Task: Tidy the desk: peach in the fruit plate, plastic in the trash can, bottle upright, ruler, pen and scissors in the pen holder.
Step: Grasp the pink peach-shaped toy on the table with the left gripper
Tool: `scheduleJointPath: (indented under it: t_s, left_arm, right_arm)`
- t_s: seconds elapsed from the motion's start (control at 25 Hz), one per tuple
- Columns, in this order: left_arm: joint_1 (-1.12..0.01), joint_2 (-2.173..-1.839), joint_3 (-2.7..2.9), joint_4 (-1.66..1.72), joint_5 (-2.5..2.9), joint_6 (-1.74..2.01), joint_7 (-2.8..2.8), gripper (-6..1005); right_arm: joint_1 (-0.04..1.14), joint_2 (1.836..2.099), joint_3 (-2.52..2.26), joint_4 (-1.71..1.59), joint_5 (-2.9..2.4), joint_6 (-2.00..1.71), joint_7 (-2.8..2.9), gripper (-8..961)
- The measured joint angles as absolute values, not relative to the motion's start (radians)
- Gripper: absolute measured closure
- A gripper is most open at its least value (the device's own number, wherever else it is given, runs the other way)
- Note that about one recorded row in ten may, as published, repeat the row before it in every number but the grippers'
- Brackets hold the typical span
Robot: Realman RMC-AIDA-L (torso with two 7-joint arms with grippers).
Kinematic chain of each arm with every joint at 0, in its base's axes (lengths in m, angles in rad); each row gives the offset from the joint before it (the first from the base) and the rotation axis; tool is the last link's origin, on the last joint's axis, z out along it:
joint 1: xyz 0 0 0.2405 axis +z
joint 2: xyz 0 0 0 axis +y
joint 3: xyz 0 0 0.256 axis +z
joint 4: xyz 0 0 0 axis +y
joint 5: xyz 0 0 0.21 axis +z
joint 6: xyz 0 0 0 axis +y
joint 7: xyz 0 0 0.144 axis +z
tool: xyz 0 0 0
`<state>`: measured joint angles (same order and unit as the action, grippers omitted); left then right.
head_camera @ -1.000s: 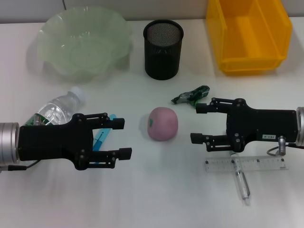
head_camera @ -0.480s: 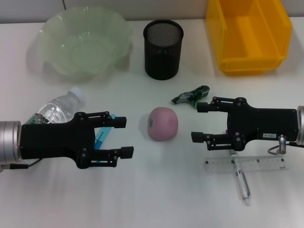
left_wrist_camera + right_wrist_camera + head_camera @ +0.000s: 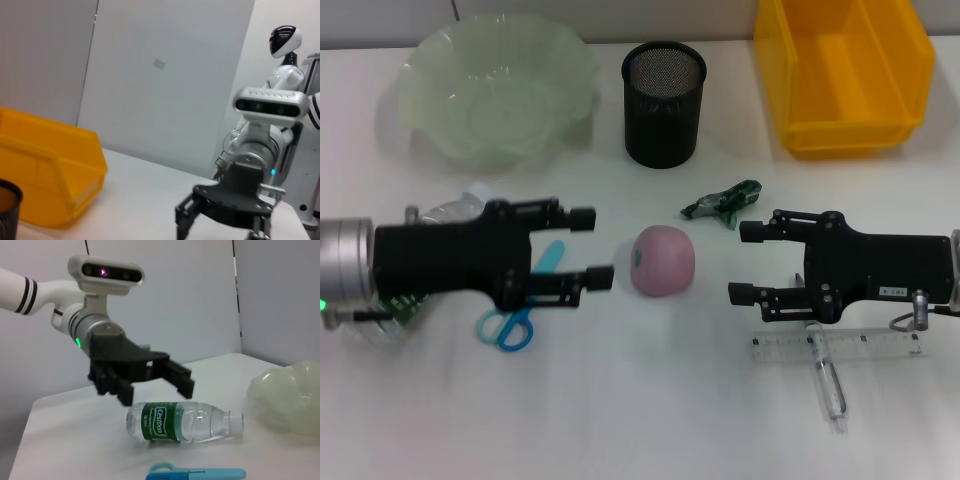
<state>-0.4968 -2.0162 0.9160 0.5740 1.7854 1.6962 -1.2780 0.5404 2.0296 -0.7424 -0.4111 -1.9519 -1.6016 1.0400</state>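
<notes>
The pink peach (image 3: 663, 260) lies on the desk between the spread-fingered left gripper (image 3: 592, 248) and the right gripper (image 3: 745, 262), also spread, touching neither, well short of the green fruit plate (image 3: 498, 90).

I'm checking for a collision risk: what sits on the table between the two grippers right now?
In the head view, only the pink peach lies between the open left gripper and the open right gripper. It sits nearer the left one, touching neither.
</notes>
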Motion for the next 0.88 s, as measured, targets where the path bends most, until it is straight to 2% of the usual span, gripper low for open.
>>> scheduleJointPath:
  t_s: [0.6, 0.64, 0.88]
  left_arm:
    - [-0.668, -2.060, 0.958, 0.640, 1.927, 1.428, -1.496, 293]
    - [-0.718, -2.070, 0.974, 0.616, 2.020, 1.366, -1.534, 295]
    - [-0.758, -2.072, 1.109, 0.583, 2.044, 1.265, -1.614, 305]
  right_arm:
    - [0.505, 2.017, -0.708, -0.410, -1.952, -1.584, 1.044, 216]
    - [0.504, 2.017, -0.706, -0.410, -1.953, -1.583, 1.044, 216]
    - [0.503, 2.015, -0.702, -0.410, -1.952, -1.578, 1.045, 219]
